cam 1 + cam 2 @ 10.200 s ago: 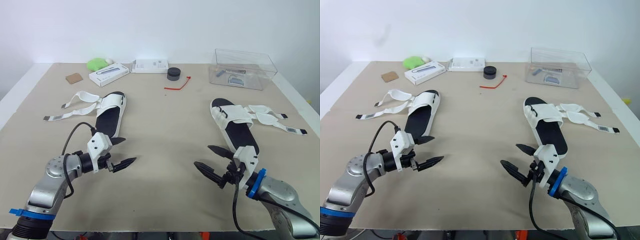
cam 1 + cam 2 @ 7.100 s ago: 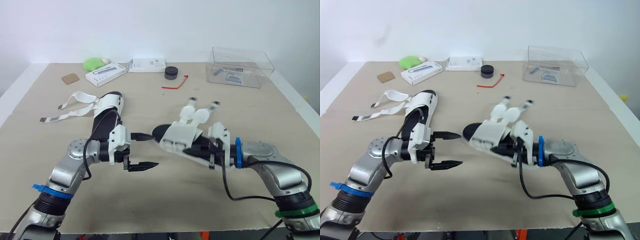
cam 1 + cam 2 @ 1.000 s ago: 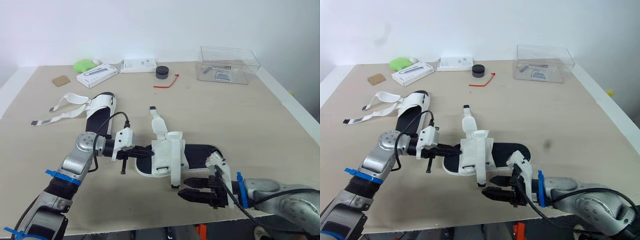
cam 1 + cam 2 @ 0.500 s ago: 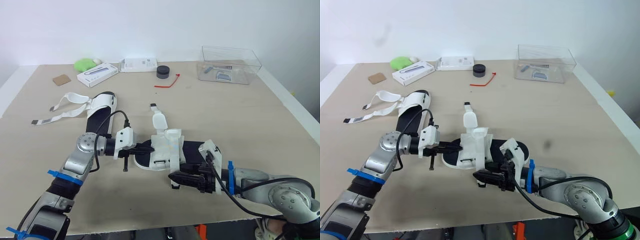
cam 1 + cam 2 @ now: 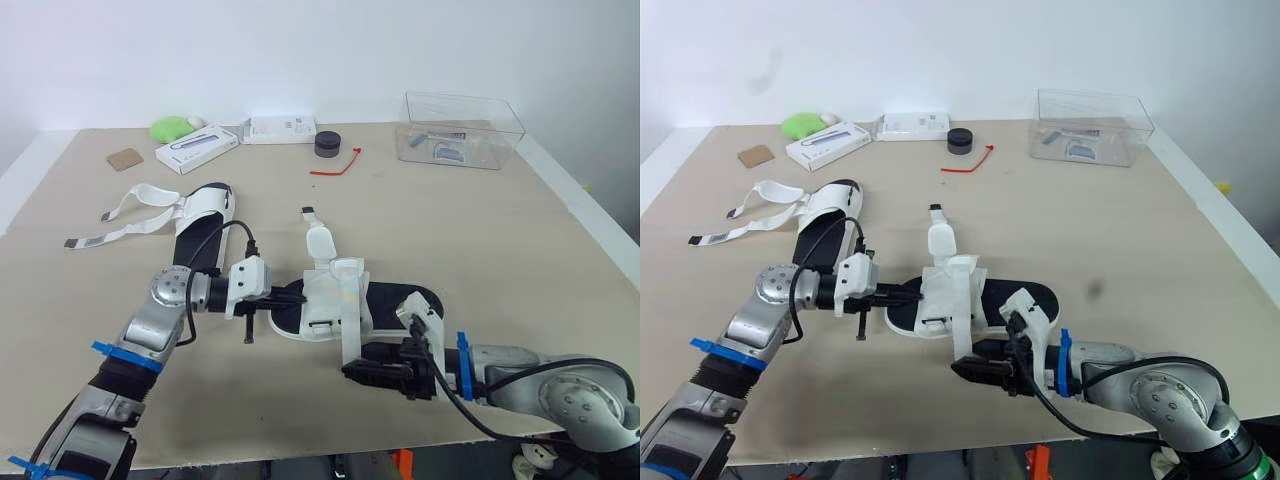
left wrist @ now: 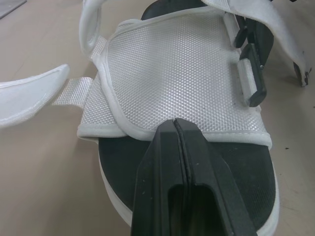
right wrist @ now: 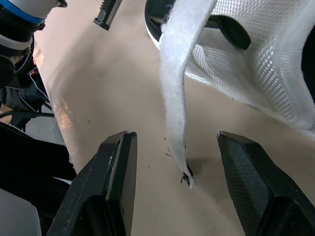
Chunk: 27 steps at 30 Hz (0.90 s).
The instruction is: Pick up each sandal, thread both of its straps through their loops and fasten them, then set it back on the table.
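The task is in an early stage. The near sandal [image 5: 330, 305] lies on the counter [image 5: 500, 240] in the lower centre of the frame, and neither of its straps looks fastened. One loose strap [image 7: 174, 98] hangs from the mesh upper [image 6: 172, 73] down to the counter. The other strap [image 5: 318, 240] points away toward the top of the frame.

The right tool [image 5: 352, 374] is spread, with one finger on each side of the hanging strap end and not touching it. The left tool [image 5: 280, 299] is pressed together at the toe end of this sandal. I cannot tell if it pinches anything.

The far sandal [image 5: 205, 225] rests in the upper left, untouched, with its straps [image 5: 130, 205] spread open. I judge that all the threading and fastening is left for both sandals.
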Each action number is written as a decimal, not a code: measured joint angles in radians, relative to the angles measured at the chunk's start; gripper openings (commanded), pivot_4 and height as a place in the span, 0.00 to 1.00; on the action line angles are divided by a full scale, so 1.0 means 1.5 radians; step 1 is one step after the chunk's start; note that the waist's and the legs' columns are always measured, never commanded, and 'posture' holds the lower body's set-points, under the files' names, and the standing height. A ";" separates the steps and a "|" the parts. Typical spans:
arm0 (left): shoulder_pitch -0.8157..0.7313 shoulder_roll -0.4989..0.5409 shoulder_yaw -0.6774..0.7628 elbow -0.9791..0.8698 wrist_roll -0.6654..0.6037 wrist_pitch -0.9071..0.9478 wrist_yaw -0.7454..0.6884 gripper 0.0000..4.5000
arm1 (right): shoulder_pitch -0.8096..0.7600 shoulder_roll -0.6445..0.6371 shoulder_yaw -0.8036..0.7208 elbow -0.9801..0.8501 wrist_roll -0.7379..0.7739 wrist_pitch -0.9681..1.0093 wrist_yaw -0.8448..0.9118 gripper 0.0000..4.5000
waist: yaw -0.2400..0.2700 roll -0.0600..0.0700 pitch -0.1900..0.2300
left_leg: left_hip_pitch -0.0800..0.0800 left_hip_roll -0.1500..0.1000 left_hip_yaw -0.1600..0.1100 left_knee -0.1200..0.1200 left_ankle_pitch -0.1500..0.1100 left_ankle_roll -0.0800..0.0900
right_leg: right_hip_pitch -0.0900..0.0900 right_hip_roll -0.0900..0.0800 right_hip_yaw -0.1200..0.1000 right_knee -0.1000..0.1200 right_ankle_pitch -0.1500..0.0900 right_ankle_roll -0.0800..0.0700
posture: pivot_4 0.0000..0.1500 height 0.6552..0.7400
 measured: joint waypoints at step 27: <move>0.009 -0.001 -0.006 -0.010 0.007 -0.012 -0.015 0.00 | -0.360 -0.002 -0.042 0.355 0.323 0.177 -0.129 0.01 | 0.000 0.000 0.000 | -0.003 0.000 0.000 0.001 0.000 0.002 | -0.001 0.000 -0.001 -0.001 0.001 -0.001 | 1.00 1.00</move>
